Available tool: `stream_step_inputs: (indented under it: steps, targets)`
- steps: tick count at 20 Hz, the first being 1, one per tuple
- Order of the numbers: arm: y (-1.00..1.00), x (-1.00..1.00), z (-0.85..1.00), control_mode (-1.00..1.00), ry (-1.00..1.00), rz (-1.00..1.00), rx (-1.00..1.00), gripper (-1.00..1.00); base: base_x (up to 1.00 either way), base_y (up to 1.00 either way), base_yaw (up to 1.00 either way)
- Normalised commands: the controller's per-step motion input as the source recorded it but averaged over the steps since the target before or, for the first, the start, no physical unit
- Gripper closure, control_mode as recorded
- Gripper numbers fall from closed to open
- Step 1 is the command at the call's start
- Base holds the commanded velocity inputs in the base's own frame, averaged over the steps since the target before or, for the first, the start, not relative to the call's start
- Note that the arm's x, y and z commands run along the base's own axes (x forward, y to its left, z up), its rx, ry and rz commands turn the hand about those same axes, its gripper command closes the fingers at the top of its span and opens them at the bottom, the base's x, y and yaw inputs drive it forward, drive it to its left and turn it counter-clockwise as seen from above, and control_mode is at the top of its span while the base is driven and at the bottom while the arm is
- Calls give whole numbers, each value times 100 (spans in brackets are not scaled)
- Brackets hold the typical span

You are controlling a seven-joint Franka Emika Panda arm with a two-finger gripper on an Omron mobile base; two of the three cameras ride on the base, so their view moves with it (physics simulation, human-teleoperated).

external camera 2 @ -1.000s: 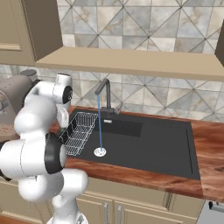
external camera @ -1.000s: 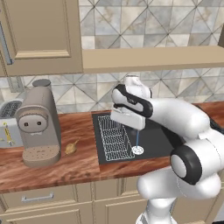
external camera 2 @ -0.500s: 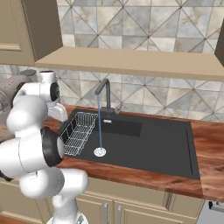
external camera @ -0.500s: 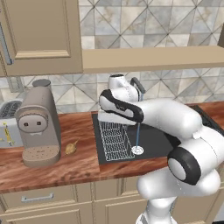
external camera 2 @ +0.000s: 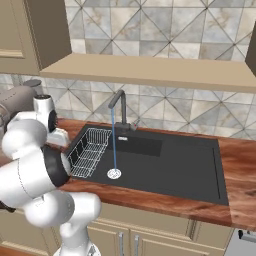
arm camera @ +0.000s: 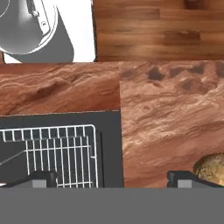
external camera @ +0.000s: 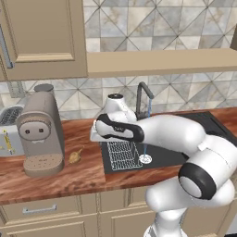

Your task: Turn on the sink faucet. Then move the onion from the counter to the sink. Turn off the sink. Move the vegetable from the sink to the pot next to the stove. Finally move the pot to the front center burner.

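Note:
The faucet [external camera: 143,94] [external camera 2: 118,102] is running, and a thin stream of water [external camera 2: 113,142] falls onto the drain [external camera: 145,159] of the black sink [external camera 2: 170,160]. The onion [external camera: 75,156], small and brown, lies on the wooden counter between the coffee machine and the sink. My gripper [arm camera: 113,179] hangs open over the sink's left rim with nothing between its fingers. In the hand view the onion [arm camera: 212,168] lies just beyond the right fingertip [arm camera: 183,178]. In the left base view the hand [external camera: 98,134] is above the counter, to the right of the onion.
A wire rack [external camera: 121,153] [arm camera: 48,151] sits in the left part of the sink. A tall coffee machine [external camera: 40,134] and a toaster [external camera: 8,127] stand on the counter [external camera: 69,178] to the left. A shelf and cabinets hang above.
The arm has swung left, from over the sink basin to the sink's left rim, nearer the onion. The gripper stayed open and the water kept running.

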Motion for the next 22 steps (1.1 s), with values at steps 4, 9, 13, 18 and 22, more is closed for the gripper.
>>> stream_step_inputs:
  steps: [4, 9, 13, 18, 22]
  targets:
    - [35, 1, -28, -100, 7, 16, 4, -100, 0, 0, 0]
    - [56, 21, -14, -100, 7, 9, 5, -100, 0, 0, 0]
    - [61, 32, -4, -100, 8, 1, 1, -100, 0, 0, 0]
    - [39, 20, -3, -100, 7, 0, 0, -100, 0, 0, 0]
    - [32, 8, -12, -100, 7, 0, 0, -100, 0, 0, 0]
